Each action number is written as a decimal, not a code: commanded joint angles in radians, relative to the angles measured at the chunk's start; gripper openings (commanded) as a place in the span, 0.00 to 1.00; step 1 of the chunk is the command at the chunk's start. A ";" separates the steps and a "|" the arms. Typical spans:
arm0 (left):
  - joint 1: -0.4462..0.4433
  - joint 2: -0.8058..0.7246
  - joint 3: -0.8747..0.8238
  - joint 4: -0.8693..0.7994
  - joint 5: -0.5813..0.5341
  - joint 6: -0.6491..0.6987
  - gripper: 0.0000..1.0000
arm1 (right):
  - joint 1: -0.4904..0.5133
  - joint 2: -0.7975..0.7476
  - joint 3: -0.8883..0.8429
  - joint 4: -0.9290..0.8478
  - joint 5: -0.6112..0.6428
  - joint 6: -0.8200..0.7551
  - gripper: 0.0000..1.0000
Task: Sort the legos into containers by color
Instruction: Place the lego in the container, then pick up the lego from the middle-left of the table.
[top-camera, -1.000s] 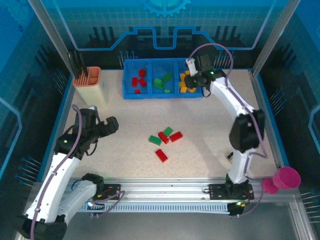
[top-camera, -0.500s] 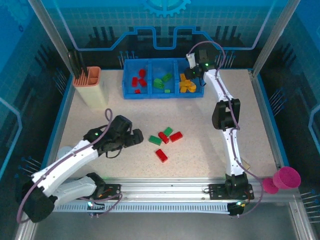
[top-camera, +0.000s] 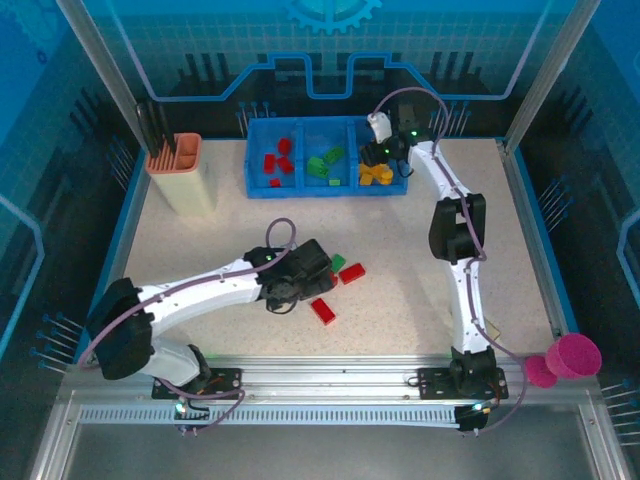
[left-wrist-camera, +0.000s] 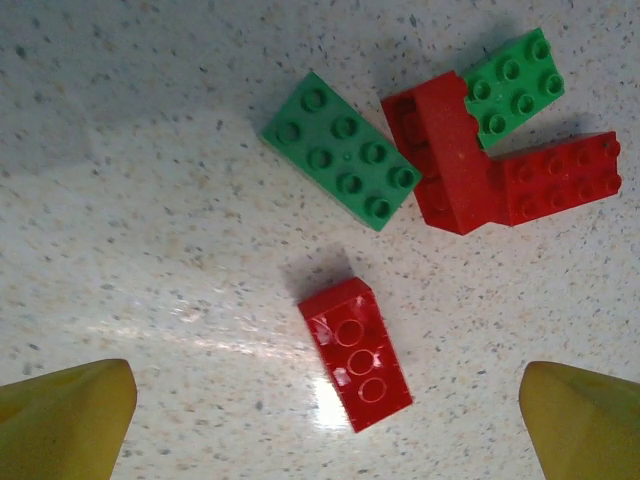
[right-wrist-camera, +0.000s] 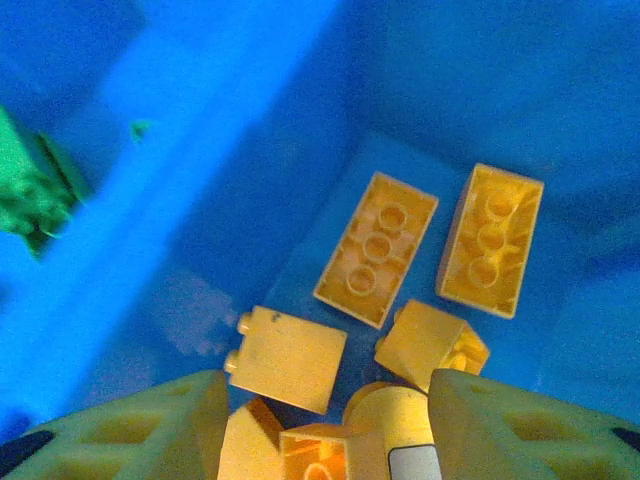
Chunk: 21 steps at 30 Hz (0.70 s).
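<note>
My left gripper (left-wrist-camera: 325, 415) hangs wide open above a lone red brick (left-wrist-camera: 355, 353) on the table (left-wrist-camera: 150, 200); more red and green legos (left-wrist-camera: 445, 150) cluster just beyond. Farther off, my right gripper (right-wrist-camera: 325, 430), fingers apart, sits over orange-yellow bricks (right-wrist-camera: 377, 248) in the blue bin's (right-wrist-camera: 450, 80) right compartment.

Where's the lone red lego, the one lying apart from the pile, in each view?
Top external: lone red lego on the table, nearer the arm bases than the pile.
Left wrist: lower centre, below the pile.
Right wrist: camera faces orange-yellow legos inside the blue bin.
Shared landmark: the small green lego at the pile's far edge, in top external and left wrist.
</note>
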<state>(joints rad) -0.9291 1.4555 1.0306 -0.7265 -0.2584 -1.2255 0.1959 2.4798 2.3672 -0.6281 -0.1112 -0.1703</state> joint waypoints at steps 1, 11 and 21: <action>-0.043 0.042 -0.005 0.004 -0.013 -0.170 0.99 | 0.002 -0.135 -0.040 0.042 -0.043 -0.026 0.57; -0.106 0.182 0.019 0.089 0.008 -0.337 0.91 | -0.001 -0.369 -0.252 0.108 -0.058 -0.047 0.60; -0.094 0.292 0.010 0.163 0.047 -0.373 0.79 | -0.021 -0.559 -0.448 0.200 -0.054 -0.022 0.64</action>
<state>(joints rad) -1.0283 1.7149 1.0267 -0.5835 -0.2409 -1.5757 0.1932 1.9915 1.9575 -0.4942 -0.1429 -0.2035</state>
